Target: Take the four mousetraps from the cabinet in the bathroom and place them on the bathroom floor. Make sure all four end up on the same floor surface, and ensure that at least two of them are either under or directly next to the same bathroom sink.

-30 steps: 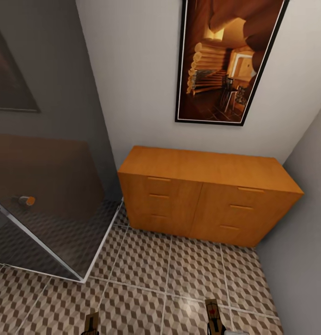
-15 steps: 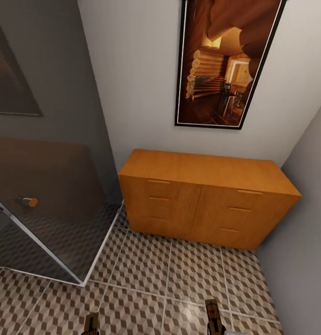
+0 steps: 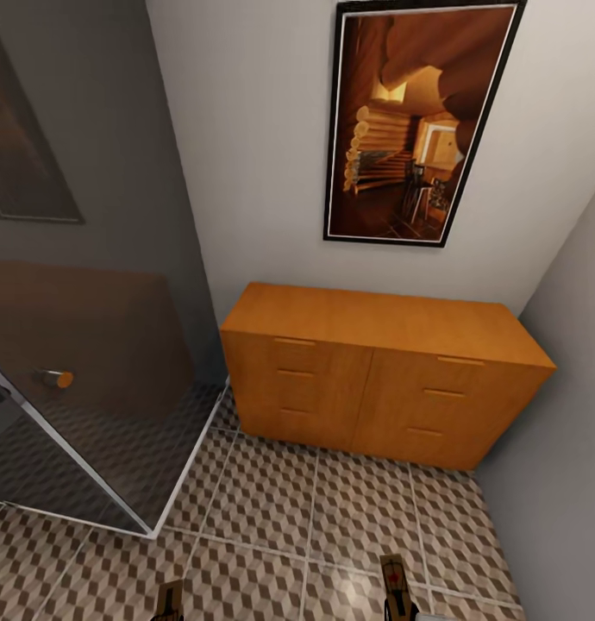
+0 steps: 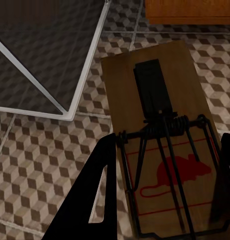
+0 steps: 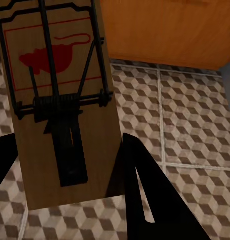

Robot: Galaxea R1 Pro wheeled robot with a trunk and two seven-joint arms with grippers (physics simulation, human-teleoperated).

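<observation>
Since a second ago the head camera has tilted up a little: the cabinet (image 3: 384, 379) and the framed picture (image 3: 416, 125) above it sit lower in the head view, and nothing in the room itself has shifted. Each gripper carries one mousetrap above the bathroom floor (image 3: 280, 509). In the left wrist view the left mousetrap (image 4: 160, 135) is a brown wooden board whose long axis runs along the fingers, its plain end pointing out toward the cabinet's base and its red mouse print nearest the camera. The left gripper (image 4: 160, 200) has its dark fingers (image 4: 95, 195) closed against the board's long edges. The board's near end is cut off by the frame edge. In the right wrist view the right mousetrap (image 5: 57, 95) also lies lengthwise between the fingers, its red mouse print toward the cabinet front and its dark bait plate nearer the camera. The right gripper (image 5: 62, 185) grips it, one finger (image 5: 145, 195) pressed to its side, the other mostly cut off. In the head view just the tips of both traps peek in at the bottom edge. The cabinet's drawers are all shut. A glass shower screen (image 3: 82, 388) stands to its left, its contents dim and hard to make out
</observation>
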